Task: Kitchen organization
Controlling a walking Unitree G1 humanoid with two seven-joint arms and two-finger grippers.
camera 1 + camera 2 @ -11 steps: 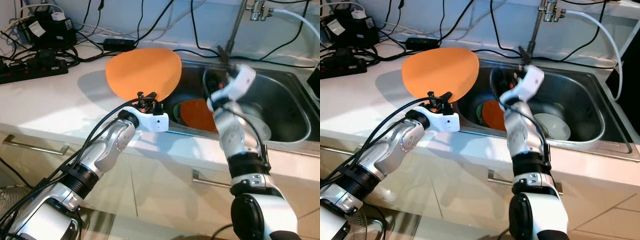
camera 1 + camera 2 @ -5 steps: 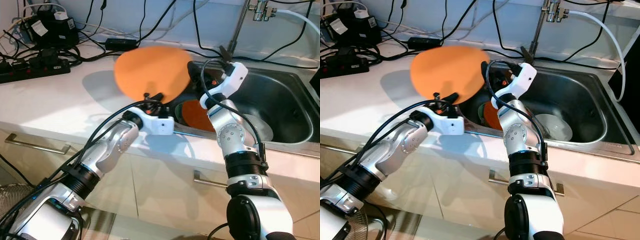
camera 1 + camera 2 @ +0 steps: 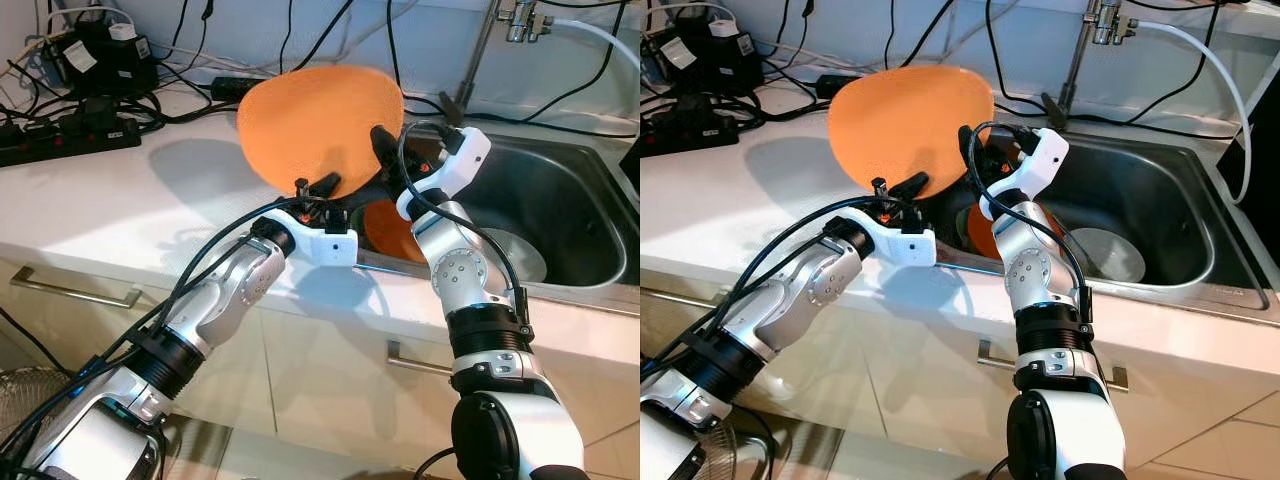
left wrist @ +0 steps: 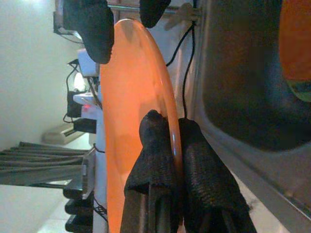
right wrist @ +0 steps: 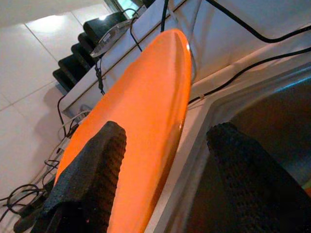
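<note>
A large orange plate (image 3: pixel 320 120) stands upright over the counter's edge beside the sink (image 3: pixel 585 290). My left gripper (image 4: pixel 171 124) is shut on the plate's lower rim, one finger on each face. My right gripper (image 5: pixel 167 131) is open at the plate's sink-side edge, and its fingers (image 5: pixel 92 179) straddle the rim with a gap on one side. In the head views the left gripper (image 3: pixel 318 185) is below the plate and the right gripper (image 3: pixel 385 145) is at its right edge. A second orange plate (image 3: pixel 395 228) lies in the sink.
A white dish (image 3: pixel 522 255) and something green (image 3: pixel 962 225) also lie in the sink, with the faucet (image 3: pixel 480 50) behind. Power strips and tangled cables (image 3: pixel 70 125) crowd the back left of the white counter (image 3: pixel 110 210). Drawer handles (image 3: pixel 70 293) run below.
My left gripper has carried the orange plate to the right, toward the sink. My right gripper has swung left from over the sink to straddle the plate's edge.
</note>
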